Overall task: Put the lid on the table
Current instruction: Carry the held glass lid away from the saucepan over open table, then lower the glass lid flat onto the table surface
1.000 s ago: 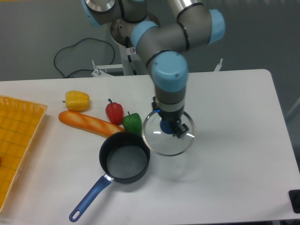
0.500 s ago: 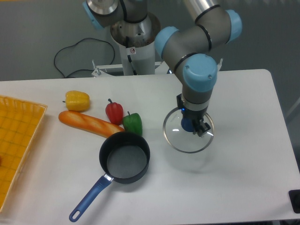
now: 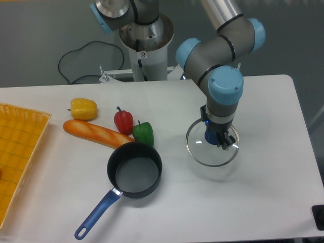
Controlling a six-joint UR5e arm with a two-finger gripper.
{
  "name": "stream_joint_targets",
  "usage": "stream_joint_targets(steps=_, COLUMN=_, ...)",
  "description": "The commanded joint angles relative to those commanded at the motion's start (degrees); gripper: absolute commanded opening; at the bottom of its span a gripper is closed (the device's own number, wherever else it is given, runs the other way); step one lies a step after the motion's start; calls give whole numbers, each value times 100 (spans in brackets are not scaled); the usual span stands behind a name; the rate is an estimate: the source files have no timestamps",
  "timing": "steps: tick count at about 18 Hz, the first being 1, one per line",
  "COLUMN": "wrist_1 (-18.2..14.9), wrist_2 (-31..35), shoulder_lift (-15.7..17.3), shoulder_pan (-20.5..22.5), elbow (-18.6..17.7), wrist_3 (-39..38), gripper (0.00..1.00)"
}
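Note:
The lid is a clear glass disc with a thin metal rim and a dark blue knob. My gripper is shut on the knob from above and holds the lid slightly tilted, low over the white table, right of centre. A faint shadow lies on the table just under the lid. The rim does not touch the table.
A dark pan with a blue handle sits left of the lid. A green pepper, a red pepper, a bread roll and a yellow pepper lie behind the pan. A yellow gridded tray is at the left edge.
My gripper has carried the lid to the right, away from the pan, and lower toward the table.

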Motion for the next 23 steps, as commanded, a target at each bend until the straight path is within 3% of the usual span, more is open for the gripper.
stream_joint_targets(steps=9, wrist_1=501, wrist_2=-9, shoulder_lift=-316, shoulder_pan=70, elbow=-18, wrist_3=0, gripper=53)
stream_joint_targets(steps=23, wrist_1=501, wrist_2=-114, shoulder_lift=-457, shoulder_pan=79, elbow=18, wrist_3=-88, gripper=53)
